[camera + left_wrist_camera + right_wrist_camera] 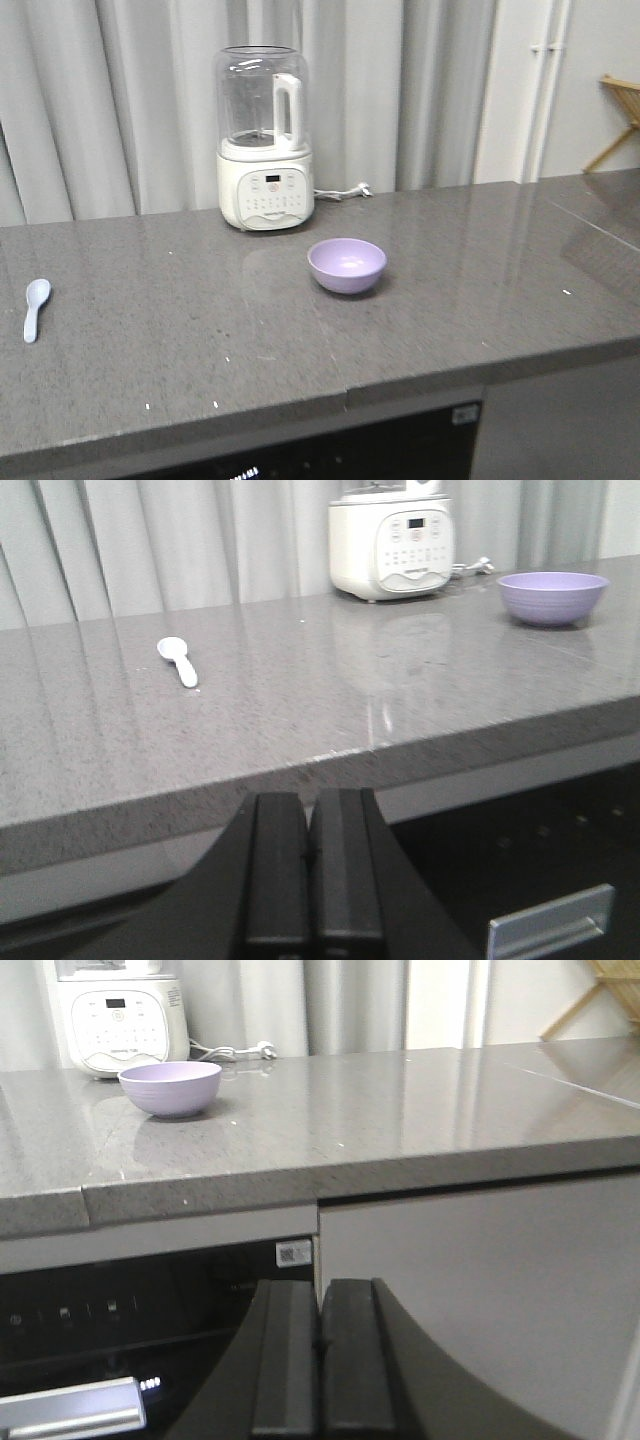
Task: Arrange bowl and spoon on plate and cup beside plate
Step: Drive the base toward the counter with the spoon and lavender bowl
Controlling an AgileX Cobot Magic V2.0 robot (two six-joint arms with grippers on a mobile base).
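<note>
front: above counter point(300, 340) | wrists: in front of edge, facing it | shared: bowl point(347, 265)

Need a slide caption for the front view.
Bowl midway along the counter, spoon at its left end, blender behind; plate and cup out of view.

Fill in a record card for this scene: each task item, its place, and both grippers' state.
bowl: upright, empty, middle of counter
spoon: lying flat, far left of counter, apart from bowl
plate: not in view
cup: not in view
left gripper: shut, empty, in front of counter edge
right gripper: shut, empty, in front of counter edge
blender: white base, clear jug, behind bowl
</note>
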